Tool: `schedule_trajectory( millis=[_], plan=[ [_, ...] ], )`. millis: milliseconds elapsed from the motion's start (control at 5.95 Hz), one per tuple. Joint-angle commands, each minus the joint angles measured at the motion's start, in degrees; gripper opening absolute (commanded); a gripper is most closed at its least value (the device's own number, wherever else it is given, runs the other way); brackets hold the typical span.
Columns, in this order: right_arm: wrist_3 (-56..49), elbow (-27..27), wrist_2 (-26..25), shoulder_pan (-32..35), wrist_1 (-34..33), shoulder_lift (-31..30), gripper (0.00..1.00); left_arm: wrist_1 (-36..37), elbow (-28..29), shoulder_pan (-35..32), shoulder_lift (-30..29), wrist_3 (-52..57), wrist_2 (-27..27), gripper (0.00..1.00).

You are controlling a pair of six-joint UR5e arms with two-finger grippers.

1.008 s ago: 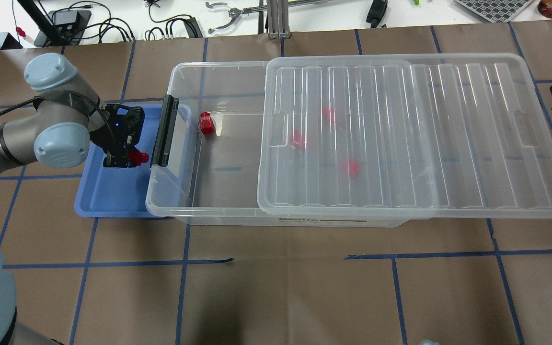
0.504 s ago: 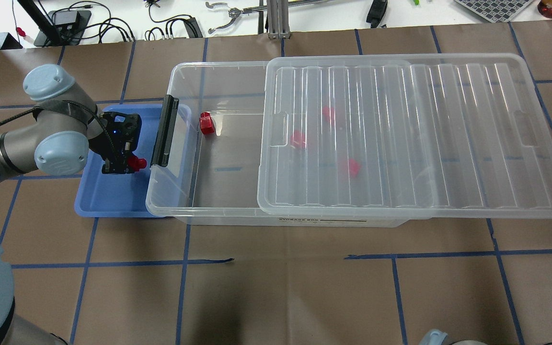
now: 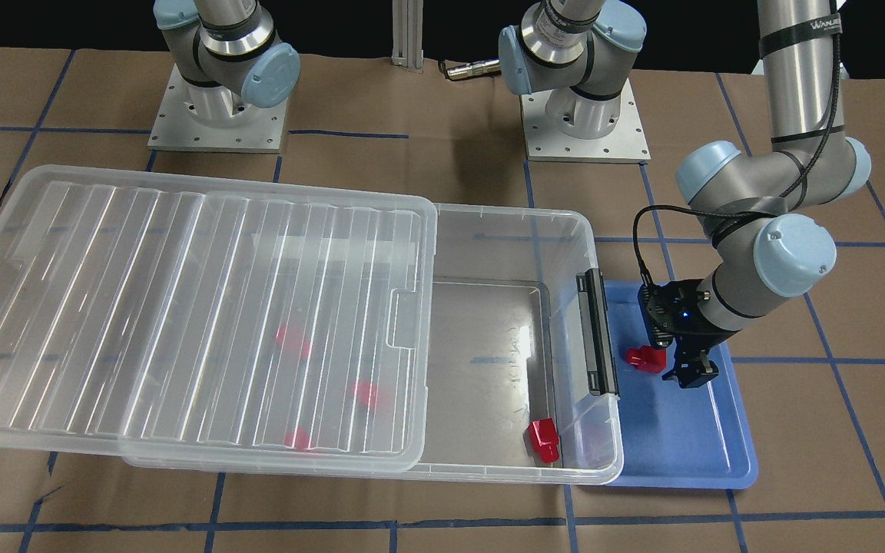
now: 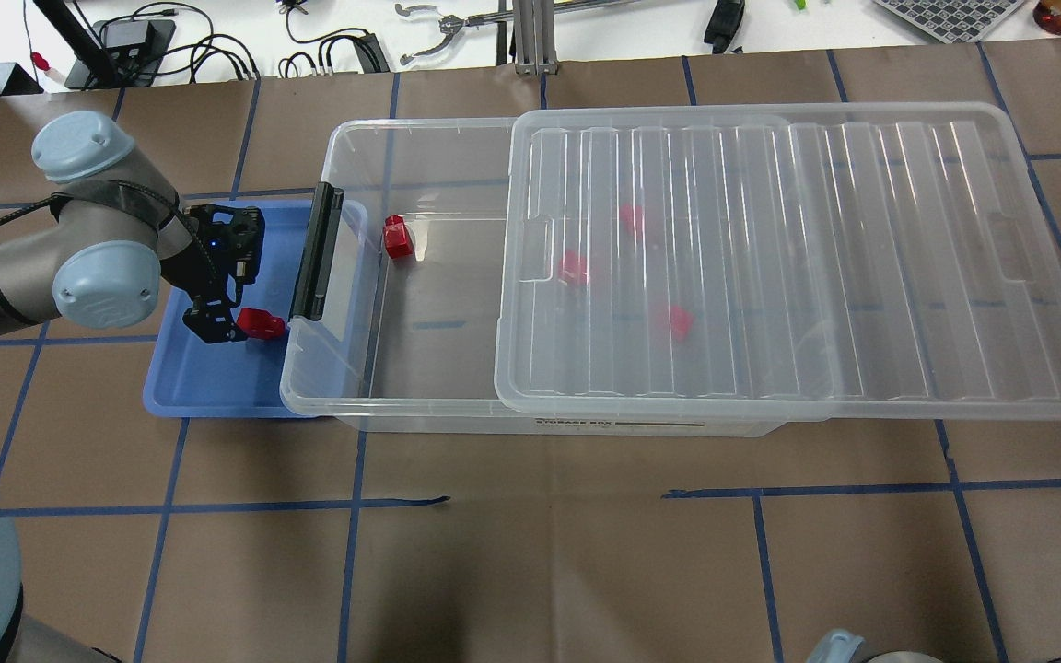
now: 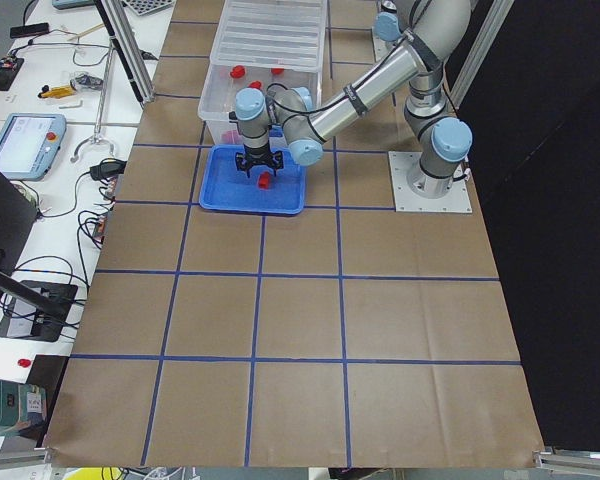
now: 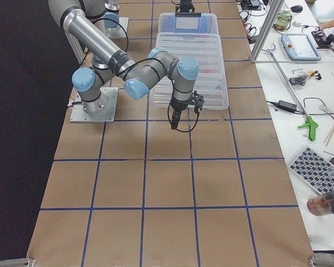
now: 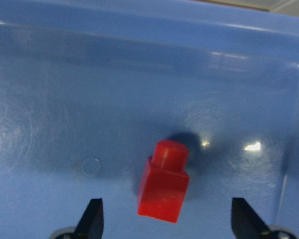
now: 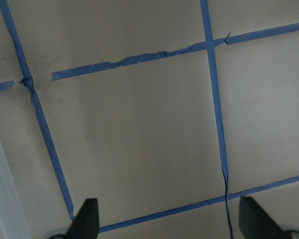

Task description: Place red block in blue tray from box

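— Where does the box (image 4: 429, 368) sit?
— Across the middle of the bench (image 4: 530, 552), with its latch (image 4: 314, 250) end towards the robot's left. The lid (image 4: 798, 258) rests on top, offset towards the robot's right. It overhangs that end and leaves the latch end uncovered.
— And the tray (image 4: 208, 387)?
— Against the latch end. Its edge seems tucked under the box's rim, though I can't be sure.
— The blocks?
— One block (image 7: 163, 188) lies in the tray, between the jaws of the left gripper (image 7: 168, 225) (neither touches it). A second block (image 4: 396, 238) lies in the uncovered part, in the corner far from the robot. Three further blocks (image 4: 573, 267) lie under the lid.
— The right gripper (image 8: 169, 221)?
— Over bare bench, past the overhanging end.
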Motion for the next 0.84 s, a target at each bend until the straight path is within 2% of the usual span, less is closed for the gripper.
schedule_trajectory(
  millis=[0, 336, 672],
  plan=[
    [0.2, 0.5, 2.1, 0.4, 0.4, -0.4, 1.00, -13.2, 5.0, -0.9, 4.5, -4.1, -0.1, 0.91],
    [0.2, 1.3, 3.1, 0.6, 0.4, -0.6, 1.00, -26.3, 10.4, -2.8, 9.9, -13.1, -0.7, 0.98],
    [0.3, 1.6, 6.1, 0.6, 2.1, -1.7, 1.00, -41.0, 20.5, -8.3, 12.2, -23.4, -0.8, 0.98]
  ],
)
